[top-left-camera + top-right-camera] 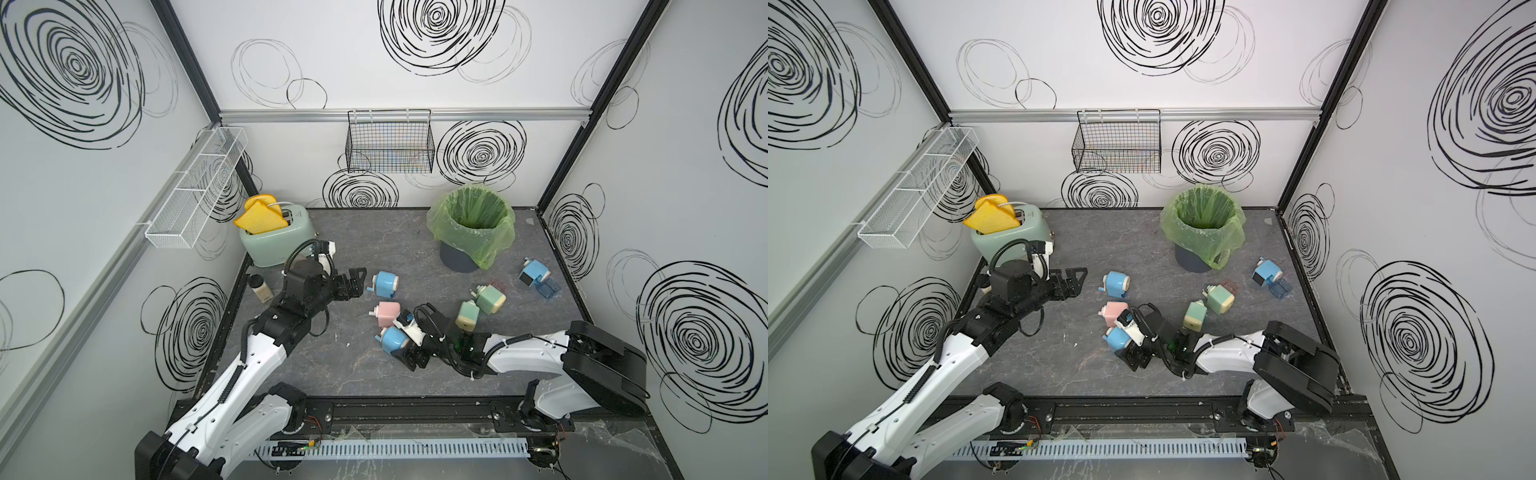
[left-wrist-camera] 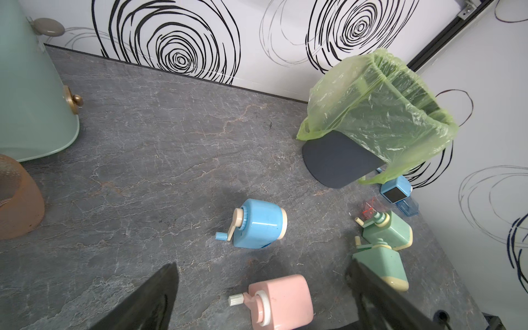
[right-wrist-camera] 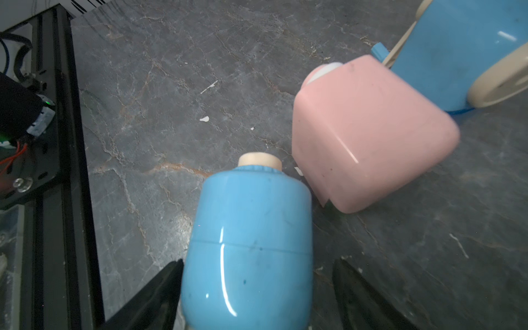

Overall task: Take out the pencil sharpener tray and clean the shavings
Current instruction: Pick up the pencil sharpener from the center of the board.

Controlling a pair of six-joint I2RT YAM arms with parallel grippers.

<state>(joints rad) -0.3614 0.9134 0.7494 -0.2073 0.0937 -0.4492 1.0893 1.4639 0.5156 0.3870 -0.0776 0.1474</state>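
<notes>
A round blue pencil sharpener (image 1: 392, 338) (image 3: 248, 228) lies on its side near the table's front middle. My right gripper (image 1: 397, 345) (image 3: 258, 263) is open around it, one finger touching its side and the other a little apart. Its tray cannot be made out. My left gripper (image 1: 358, 282) (image 2: 261, 267) hangs open and empty, just left of a second blue sharpener (image 1: 385, 284) and above a pink one (image 2: 281, 303). A clear blue tray (image 1: 549, 289) lies pulled out beside a square blue sharpener (image 1: 534, 272). The shavings are out of view.
Two green sharpeners (image 1: 490, 298) (image 1: 467, 315) lie right of centre. A bin with a green bag (image 1: 490, 245) stands at the back right. A mint toaster (image 1: 276, 241) and a small jar (image 1: 259, 286) are at the left. A few pale flecks (image 3: 204, 119) dot the table.
</notes>
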